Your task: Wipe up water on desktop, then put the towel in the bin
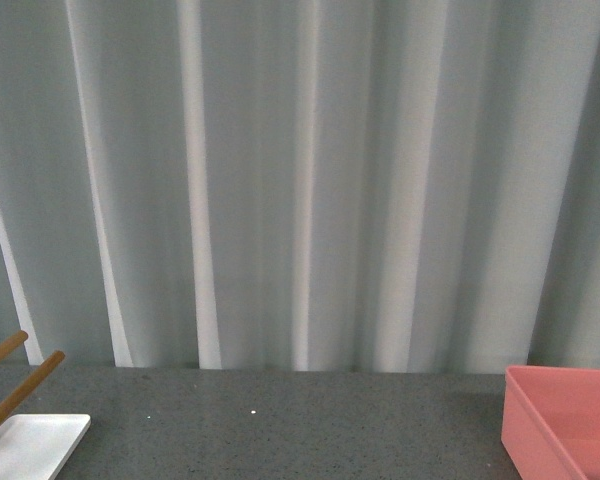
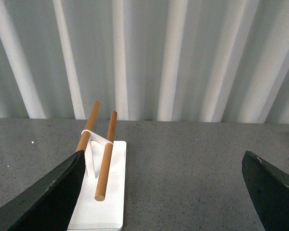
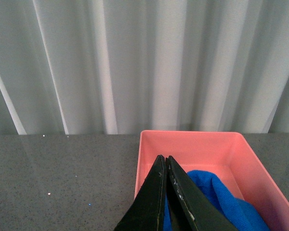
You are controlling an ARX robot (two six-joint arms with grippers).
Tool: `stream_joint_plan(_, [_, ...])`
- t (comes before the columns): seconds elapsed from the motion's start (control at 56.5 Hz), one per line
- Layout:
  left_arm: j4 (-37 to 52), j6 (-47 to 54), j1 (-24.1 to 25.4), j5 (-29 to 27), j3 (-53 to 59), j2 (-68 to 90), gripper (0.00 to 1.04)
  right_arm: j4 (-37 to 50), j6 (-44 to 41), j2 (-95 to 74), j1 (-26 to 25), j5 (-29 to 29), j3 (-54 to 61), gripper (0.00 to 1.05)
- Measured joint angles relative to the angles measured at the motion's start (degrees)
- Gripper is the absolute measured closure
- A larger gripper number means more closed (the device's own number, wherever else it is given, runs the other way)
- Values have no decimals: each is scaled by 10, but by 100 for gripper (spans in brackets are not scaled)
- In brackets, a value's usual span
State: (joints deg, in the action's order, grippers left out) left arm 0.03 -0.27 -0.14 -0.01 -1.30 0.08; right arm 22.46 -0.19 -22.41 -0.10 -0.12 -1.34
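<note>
The left gripper (image 2: 164, 192) is seen in the left wrist view with its two dark fingers (image 2: 48, 197) spread wide apart and nothing held between them; it is held above the desktop (image 2: 183, 159). The right gripper (image 3: 164, 166) is seen in the right wrist view with its fingers pressed together, tips touching, nothing gripped; it is also poised above the desktop. Neither arm is shown in the front view.
</note>
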Motion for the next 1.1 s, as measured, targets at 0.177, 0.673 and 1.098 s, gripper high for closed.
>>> stream_joint_plan(0.177, [0, 0, 0, 0, 0, 0, 7, -43, 0, 44, 0, 0, 0, 101])
stream_joint_plan(0.673, [0, 0, 0, 0, 0, 0, 7, -211, 0, 191, 0, 0, 0, 101])
stream_joint_plan(1.098, [0, 0, 0, 0, 0, 0, 7, -224, 0, 222, 0, 1, 0, 74])
